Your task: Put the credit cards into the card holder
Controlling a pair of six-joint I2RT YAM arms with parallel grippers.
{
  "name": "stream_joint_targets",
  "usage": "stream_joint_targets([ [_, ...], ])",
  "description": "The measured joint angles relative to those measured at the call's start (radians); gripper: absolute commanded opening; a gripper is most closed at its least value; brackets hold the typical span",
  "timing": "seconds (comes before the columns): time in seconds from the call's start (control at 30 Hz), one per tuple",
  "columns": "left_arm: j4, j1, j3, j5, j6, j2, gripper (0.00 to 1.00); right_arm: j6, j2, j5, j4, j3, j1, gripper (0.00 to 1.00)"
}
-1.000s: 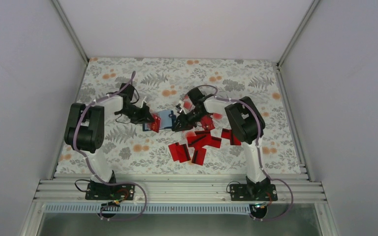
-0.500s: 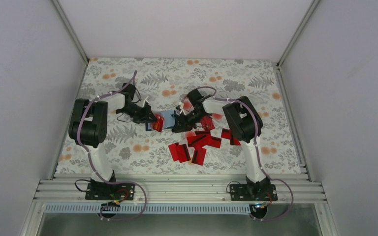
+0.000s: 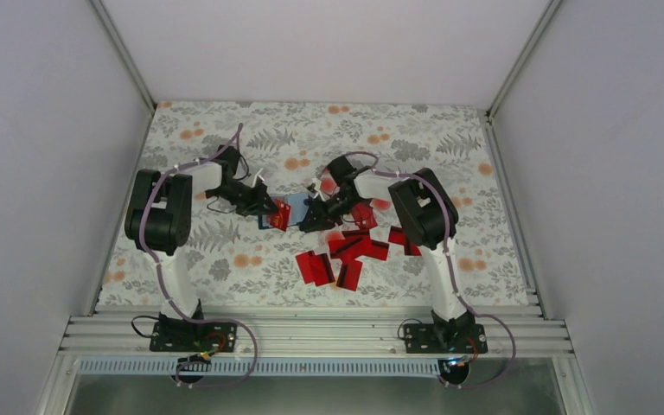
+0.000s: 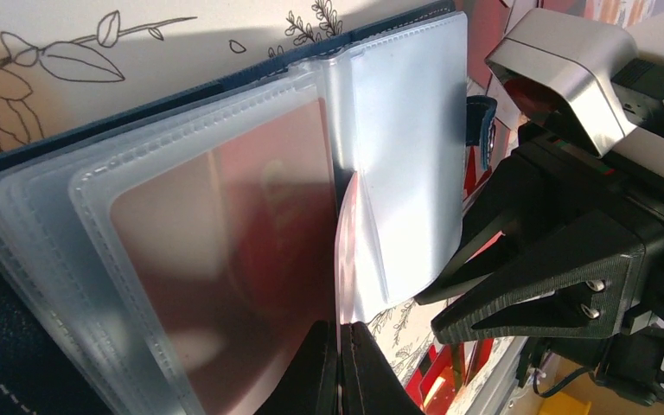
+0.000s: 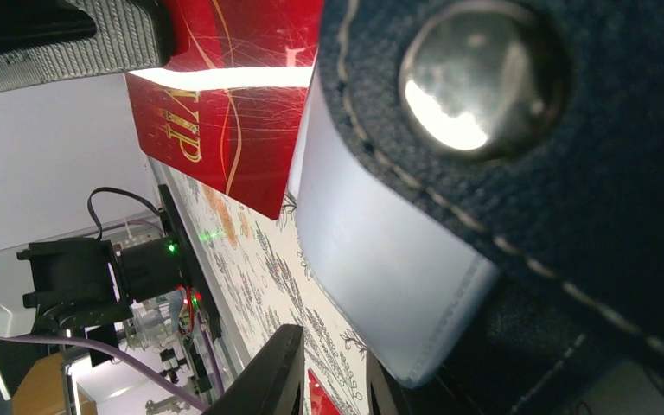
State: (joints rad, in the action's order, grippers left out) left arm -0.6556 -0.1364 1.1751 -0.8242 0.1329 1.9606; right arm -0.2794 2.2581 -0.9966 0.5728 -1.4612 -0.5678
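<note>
Card holder (image 3: 295,207) open between both grippers, clear sleeves (image 4: 398,130) fanned out. Your left gripper (image 4: 340,337) at holder's left side, fingers pinched tight on gold-lettered card (image 5: 225,121). Your right gripper (image 3: 309,216) against holder's right side, by snap strap (image 5: 482,78); tips a little apart at holder's edge. Loose credit cards (image 3: 346,251) scattered below-right of holder in top view.

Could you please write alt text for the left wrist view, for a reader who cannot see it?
An open navy card holder fans out frosted plastic sleeves, with a red credit card showing through the front one. The left gripper, nearly closed, pinches a separate card, seen edge-on, and the black right gripper sits at the holder's right.
</note>
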Motion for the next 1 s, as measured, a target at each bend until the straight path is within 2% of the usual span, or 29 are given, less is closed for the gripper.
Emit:
stream_joint_targets([
  [0.33, 0.002, 0.000, 0.001, 0.000, -0.004, 0.002, 0.02, 0.057, -0.036, -0.053, -0.016, 0.054, 0.010, 0.24],
  [0.6, 0.002, 0.000, 0.001, 0.001, -0.014, 0.002, 0.02, 0.006, -0.084, -0.083, -0.110, 0.048, 0.049, 0.23],
  [1.0, 0.003, 0.000, 0.001, 0.001, -0.014, 0.002, 0.02, -0.084, -0.031, 0.062, -0.150, -0.002, 0.065, 0.19],
])
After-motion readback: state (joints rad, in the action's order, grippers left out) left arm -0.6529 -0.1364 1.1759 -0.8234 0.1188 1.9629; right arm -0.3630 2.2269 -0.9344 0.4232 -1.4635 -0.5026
